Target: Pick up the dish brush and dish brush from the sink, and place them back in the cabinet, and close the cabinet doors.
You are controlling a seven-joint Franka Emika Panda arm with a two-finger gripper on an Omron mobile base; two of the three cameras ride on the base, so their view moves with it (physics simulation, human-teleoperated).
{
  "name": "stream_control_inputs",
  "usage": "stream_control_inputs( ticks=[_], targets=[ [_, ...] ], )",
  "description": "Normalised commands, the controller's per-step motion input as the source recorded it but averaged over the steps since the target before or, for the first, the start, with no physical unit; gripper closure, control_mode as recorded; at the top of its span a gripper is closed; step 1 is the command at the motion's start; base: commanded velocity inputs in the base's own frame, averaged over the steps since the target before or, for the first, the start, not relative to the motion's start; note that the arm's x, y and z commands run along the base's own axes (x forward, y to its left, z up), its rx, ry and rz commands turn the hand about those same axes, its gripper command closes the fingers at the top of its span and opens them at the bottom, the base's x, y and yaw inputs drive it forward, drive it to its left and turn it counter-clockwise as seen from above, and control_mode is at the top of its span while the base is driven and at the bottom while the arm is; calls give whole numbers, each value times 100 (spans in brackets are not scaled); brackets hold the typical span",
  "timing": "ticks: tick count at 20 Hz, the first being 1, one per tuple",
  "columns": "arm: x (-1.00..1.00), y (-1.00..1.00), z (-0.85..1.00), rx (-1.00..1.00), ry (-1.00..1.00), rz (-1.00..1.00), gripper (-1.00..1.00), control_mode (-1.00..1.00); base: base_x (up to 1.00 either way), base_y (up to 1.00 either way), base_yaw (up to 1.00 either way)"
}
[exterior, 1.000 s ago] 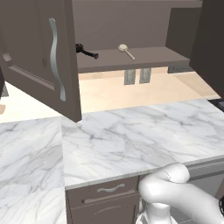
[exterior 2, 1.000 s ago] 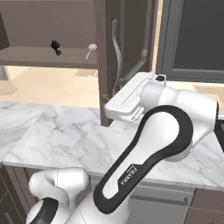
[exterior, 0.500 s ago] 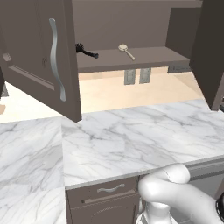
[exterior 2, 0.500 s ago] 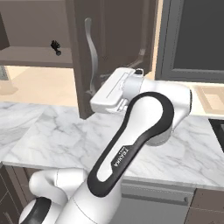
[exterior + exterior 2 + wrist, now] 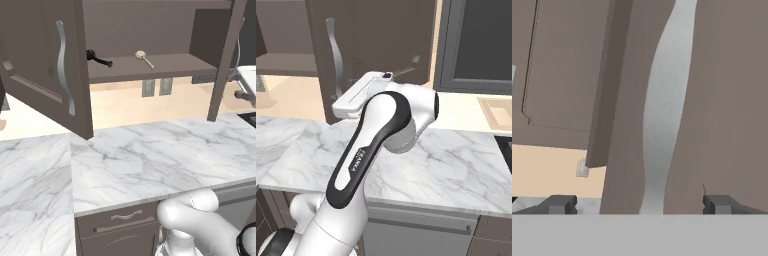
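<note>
With the wide-open tool (image 5: 639, 204) around the right door's wavy silver handle (image 5: 657, 125), already pushing that cabinet door (image 5: 722, 100) shut.

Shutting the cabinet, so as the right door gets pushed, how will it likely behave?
The right door looks like a rigid panel, so it probably swings without flexing. Its wavy silver handle, between the open end effector tips, looks smooth and may slip.

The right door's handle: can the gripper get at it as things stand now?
Probably yes. In the hand view the gripper is open and the wavy handle of the right door runs between its fingertips, with nothing in between. The door stands open.
</note>
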Motion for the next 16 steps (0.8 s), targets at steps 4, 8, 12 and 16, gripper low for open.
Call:
stream_control_inputs(
  ticks=[4,8,12,16],
  targets=[
    [26,57,-1,0,-5,-12,-100,-100,0,0,0],
    [21,41,-1,0,-6,-19,-100,-100,0,0,0],
    [30,34,0,0,-4,-16,-100,-100,0,0,0],
    [46,34,0,0,0,-9,-100,-100,0,0,0]
  ],
)
